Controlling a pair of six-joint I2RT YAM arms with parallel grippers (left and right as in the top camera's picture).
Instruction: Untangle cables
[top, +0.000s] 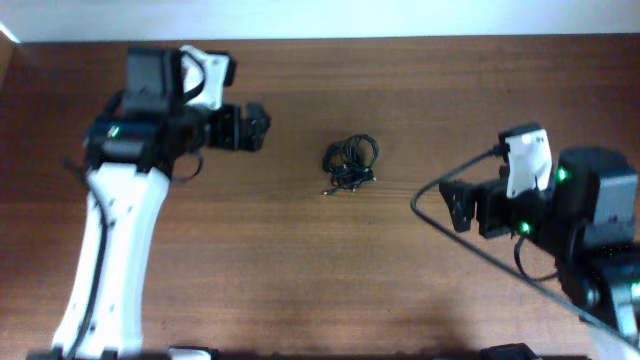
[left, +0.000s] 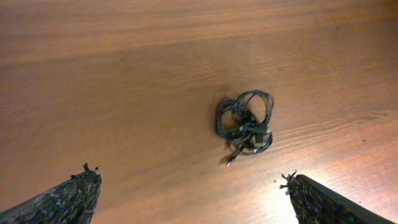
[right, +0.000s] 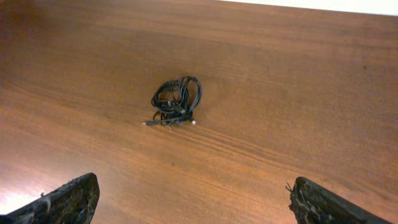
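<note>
The cables (top: 350, 163) lie as one small dark knot of thin black loops with small plug ends in the middle of the wooden table. They also show in the left wrist view (left: 245, 122) and in the right wrist view (right: 176, 101). My left gripper (top: 256, 127) is open and empty, to the left of the knot and apart from it; its fingertips frame bare wood (left: 191, 178). My right gripper (top: 457, 206) is open and empty, to the right of the knot and nearer the front; its fingertips frame bare wood as well (right: 193, 186).
The wooden table (top: 400, 290) fills the view, with a pale wall edge along the back. A thicker black arm cable (top: 470, 245) arcs from the right arm across the front right of the table.
</note>
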